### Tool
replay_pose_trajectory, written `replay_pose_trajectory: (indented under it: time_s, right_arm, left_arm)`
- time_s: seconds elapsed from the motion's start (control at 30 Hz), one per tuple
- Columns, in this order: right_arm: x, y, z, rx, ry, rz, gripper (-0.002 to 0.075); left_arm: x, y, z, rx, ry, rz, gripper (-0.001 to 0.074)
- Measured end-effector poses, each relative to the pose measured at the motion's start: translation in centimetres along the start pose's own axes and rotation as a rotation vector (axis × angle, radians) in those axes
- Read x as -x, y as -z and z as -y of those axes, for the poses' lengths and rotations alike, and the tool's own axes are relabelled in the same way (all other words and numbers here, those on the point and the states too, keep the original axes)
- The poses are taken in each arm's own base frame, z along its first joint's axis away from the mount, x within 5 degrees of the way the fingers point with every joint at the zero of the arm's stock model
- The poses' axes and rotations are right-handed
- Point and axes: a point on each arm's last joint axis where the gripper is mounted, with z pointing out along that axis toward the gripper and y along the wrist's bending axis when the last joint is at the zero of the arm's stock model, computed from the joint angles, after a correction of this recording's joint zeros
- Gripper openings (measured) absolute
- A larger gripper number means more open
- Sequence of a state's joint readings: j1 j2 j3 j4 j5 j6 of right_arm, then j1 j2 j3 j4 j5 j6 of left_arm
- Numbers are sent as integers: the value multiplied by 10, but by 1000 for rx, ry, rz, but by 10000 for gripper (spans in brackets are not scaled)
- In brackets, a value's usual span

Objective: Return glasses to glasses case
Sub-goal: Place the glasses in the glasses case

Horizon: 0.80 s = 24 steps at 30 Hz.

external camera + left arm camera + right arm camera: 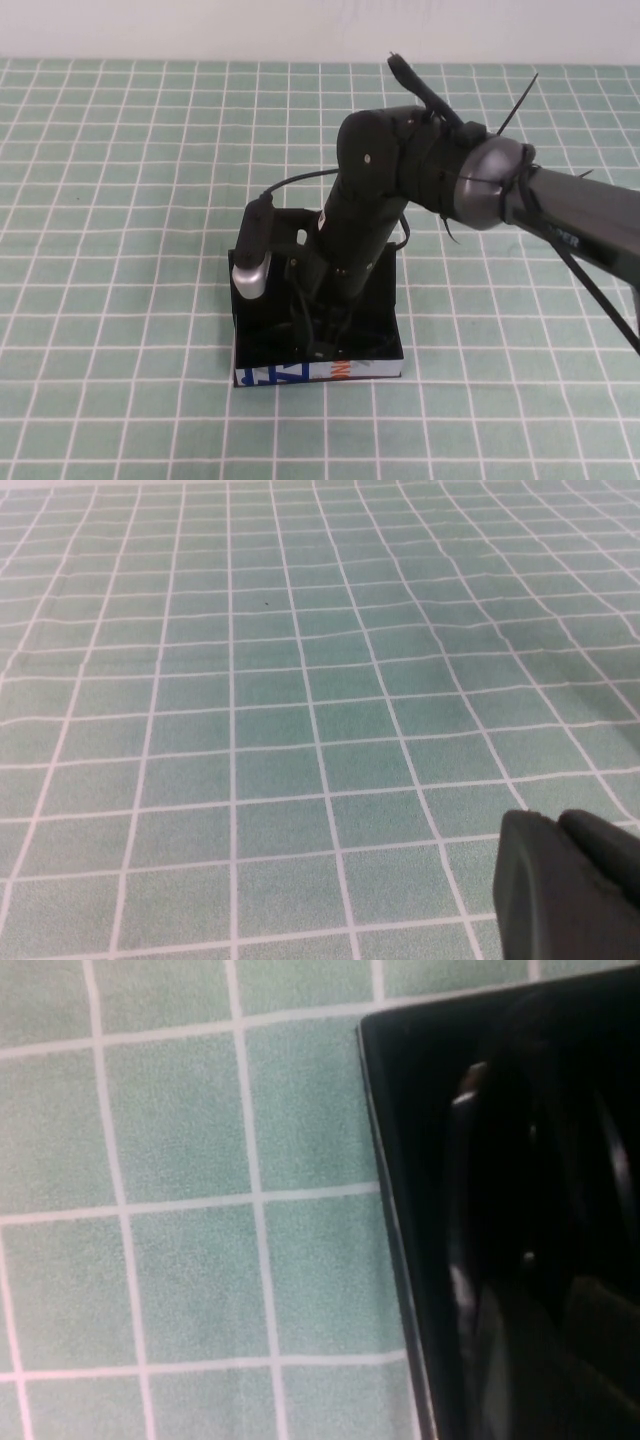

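Glasses case (385,345), a black open box with a white front strip printed in blue and orange, sits on the green checked tablecloth (120,200) near the table's middle. Reaching down into it from the right is the right arm (560,210); its right gripper (318,335) is low inside the box, and whether its fingers are parted or closed I cannot tell. Thin dark parts of the glasses (375,345) lie inside the case beneath it. Only the left gripper (565,885) edge shows, over bare cloth, state unclear.
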<state>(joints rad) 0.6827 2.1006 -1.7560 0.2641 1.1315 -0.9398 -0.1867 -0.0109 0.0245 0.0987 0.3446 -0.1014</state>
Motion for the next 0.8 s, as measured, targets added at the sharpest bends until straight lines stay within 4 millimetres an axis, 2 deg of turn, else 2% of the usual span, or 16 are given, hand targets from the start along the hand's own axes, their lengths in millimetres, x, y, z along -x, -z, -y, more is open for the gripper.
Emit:
replay_pose_trajectory:
  time_s: [0.2,0.8]
  right_arm:
    - [-2,-10,2,16,-10,-13,86]
    - [-1,-16,2,50,-20,1,78]
  left_arm:
    - [0,0,0,0,0,0,-2]
    - [0,0,0,0,0,0,-2]
